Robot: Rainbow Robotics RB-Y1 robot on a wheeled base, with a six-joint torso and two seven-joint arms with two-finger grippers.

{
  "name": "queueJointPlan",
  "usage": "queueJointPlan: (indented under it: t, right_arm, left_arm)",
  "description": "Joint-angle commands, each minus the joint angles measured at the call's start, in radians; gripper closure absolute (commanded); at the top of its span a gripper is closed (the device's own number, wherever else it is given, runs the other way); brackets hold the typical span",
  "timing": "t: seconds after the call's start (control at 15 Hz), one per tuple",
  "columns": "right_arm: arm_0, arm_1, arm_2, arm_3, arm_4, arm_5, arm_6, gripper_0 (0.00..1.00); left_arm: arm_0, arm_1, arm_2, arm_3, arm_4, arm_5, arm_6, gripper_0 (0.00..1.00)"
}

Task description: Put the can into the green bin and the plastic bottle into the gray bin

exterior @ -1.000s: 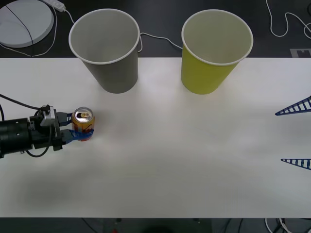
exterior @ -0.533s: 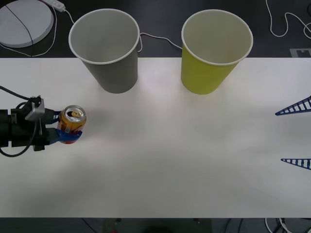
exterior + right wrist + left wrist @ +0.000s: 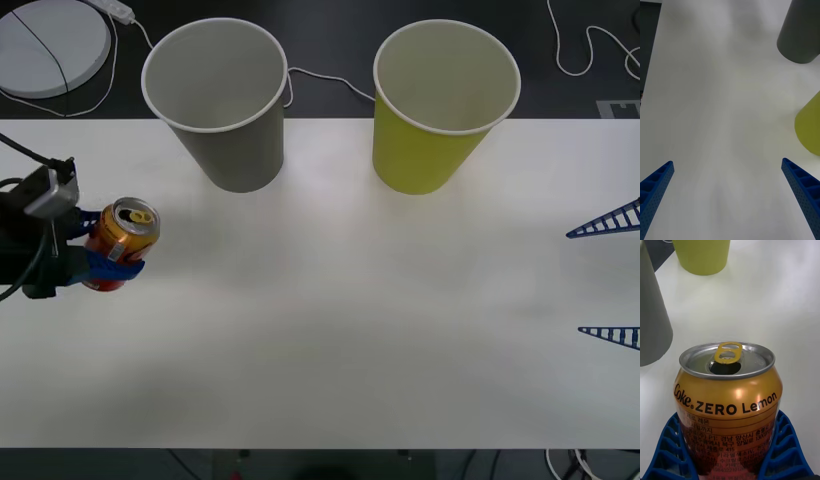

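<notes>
My left gripper [image 3: 108, 250] is shut on the can [image 3: 119, 243], an orange-gold and red drink can with a silver top, held above the table at the far left and tilted a little. The left wrist view has the can [image 3: 728, 405] upright between the blue fingers [image 3: 666, 453]. The gray bin [image 3: 218, 100] stands at the back left and the green bin [image 3: 442, 103] at the back right, both upright with pale, empty-looking insides. At the right edge, my right gripper [image 3: 608, 278] is open over bare table. The plastic bottle is out of view.
The white table [image 3: 350, 330] ends near the bins at the back, with a dark floor beyond. A round white device [image 3: 45, 45] and loose cables [image 3: 590, 55] lie on that floor.
My left gripper has pulled the can to the left and lifted it off the table, tilting it slightly. The right gripper and both bins have stayed put.
</notes>
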Motion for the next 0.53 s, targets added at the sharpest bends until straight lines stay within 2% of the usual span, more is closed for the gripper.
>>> queueJointPlan:
  t: [0.07, 0.33, 0.53]
  right_arm:
    - [0.0, 0.0, 0.0, 0.0, 0.0, 0.0, 0.0, 0.0]
    - [0.0, 0.0, 0.0, 0.0, 0.0, 0.0, 0.0, 0.0]
    - [0.0, 0.0, 0.0, 0.0, 0.0, 0.0, 0.0, 0.0]
  left_arm:
    - [-0.007, 0.08, 0.019, -0.067, 0.003, -0.001, 0.118, 0.99]
    - [-0.055, 0.173, 0.03, -0.185, 0.018, -0.02, 0.284, 1.0]
    - [-0.162, 0.187, 0.03, -0.236, 0.029, -0.119, 0.426, 1.0]
